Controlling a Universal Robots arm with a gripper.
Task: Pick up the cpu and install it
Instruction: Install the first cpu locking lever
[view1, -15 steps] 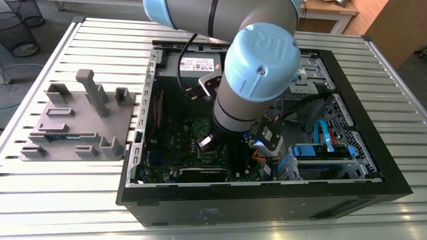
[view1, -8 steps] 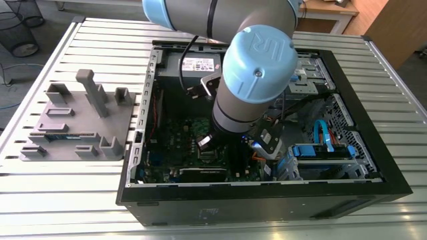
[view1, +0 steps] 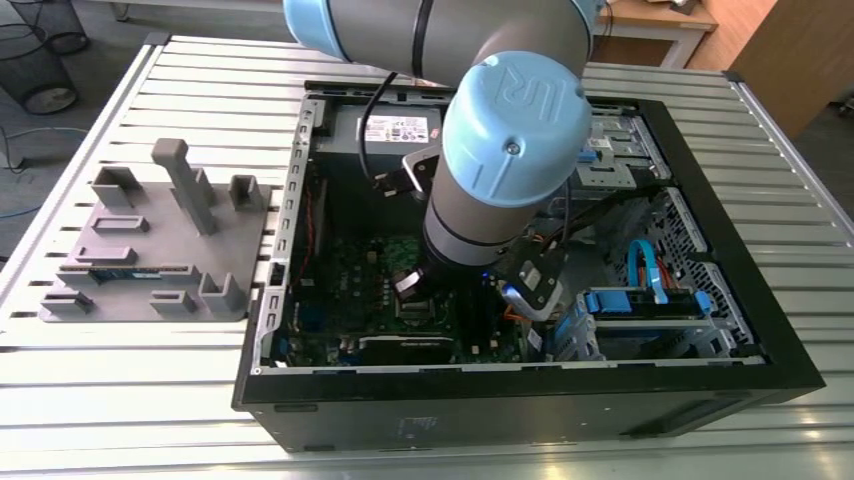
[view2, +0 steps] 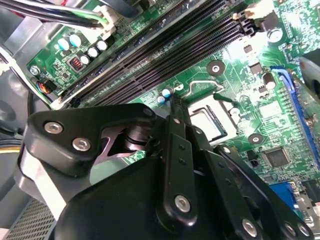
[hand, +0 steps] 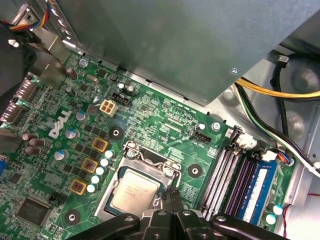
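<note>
Open black computer case (view1: 534, 400) lying on its side on a slatted metal worktop (view1: 134, 400). A grey moulded fixture tray (view1: 147, 250) sits beside the case, toward the worktop edge on the exterior view's left. The arm reaches down into the case, placing the black linkage gripper (view1: 411, 285) low over the green motherboard (hand: 165, 125).

In the first wrist view, the cpu (hand: 134, 191), a small square chip with a silver-grey metal top, lies flat in its socket near the middle of the motherboard, framed by the metal retention bracket (hand: 145, 155). The gripper (hand: 170, 192) has its fingertips pinched together with no chip between them. They stand at the socket edge that faces the black memory slots (hand: 225, 175). They appear to touch the bracket's wire lever, though actual contact is unclear. The second wrist view shows the gripper (view2: 171, 102) at that same edge.
</note>
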